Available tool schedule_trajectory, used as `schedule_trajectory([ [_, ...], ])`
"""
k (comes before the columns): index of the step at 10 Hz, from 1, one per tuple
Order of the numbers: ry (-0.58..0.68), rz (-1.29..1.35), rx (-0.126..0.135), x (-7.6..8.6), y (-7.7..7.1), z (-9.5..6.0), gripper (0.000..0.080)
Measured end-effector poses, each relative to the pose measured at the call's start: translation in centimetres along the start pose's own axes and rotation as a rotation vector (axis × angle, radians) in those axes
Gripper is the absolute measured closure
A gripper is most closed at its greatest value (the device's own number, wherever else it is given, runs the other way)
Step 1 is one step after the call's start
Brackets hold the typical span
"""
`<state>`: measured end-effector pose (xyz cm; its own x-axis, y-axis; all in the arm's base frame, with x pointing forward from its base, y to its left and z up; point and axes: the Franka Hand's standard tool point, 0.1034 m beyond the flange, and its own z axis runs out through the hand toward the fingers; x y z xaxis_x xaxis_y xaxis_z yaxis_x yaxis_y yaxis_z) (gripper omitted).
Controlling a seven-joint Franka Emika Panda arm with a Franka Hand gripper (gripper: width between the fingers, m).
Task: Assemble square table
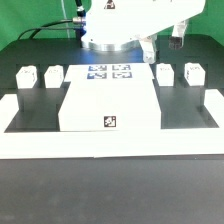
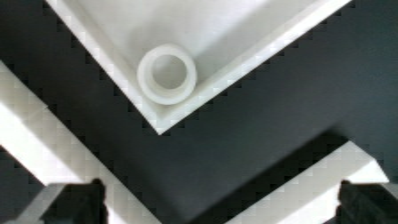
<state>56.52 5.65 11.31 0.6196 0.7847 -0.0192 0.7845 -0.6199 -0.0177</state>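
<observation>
Outside cam: slab (image 1: 108, 100), two leg blocks (image 1: 27, 76) on each side.
Wrist cam: I see my gripper (image 2: 219, 203) spread wide and empty, plus a ringed white corner (image 2: 222, 30).

White slab (image 1: 108, 98) flat, four legs (image 1: 53, 74) flanking

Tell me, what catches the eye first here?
A big white slab lies in the middle, a tag on its near edge. Leg blocks stand in pairs to the exterior view's left and right of it. The wrist view shows a round hole in a white corner, the gripper open.
</observation>
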Motion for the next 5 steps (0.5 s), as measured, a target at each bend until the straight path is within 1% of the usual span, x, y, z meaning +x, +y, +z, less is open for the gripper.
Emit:
schedule_trajectory([
  [5, 0.0, 0.0, 0.0, 0.0, 0.0, 0.0, 0.015],
])
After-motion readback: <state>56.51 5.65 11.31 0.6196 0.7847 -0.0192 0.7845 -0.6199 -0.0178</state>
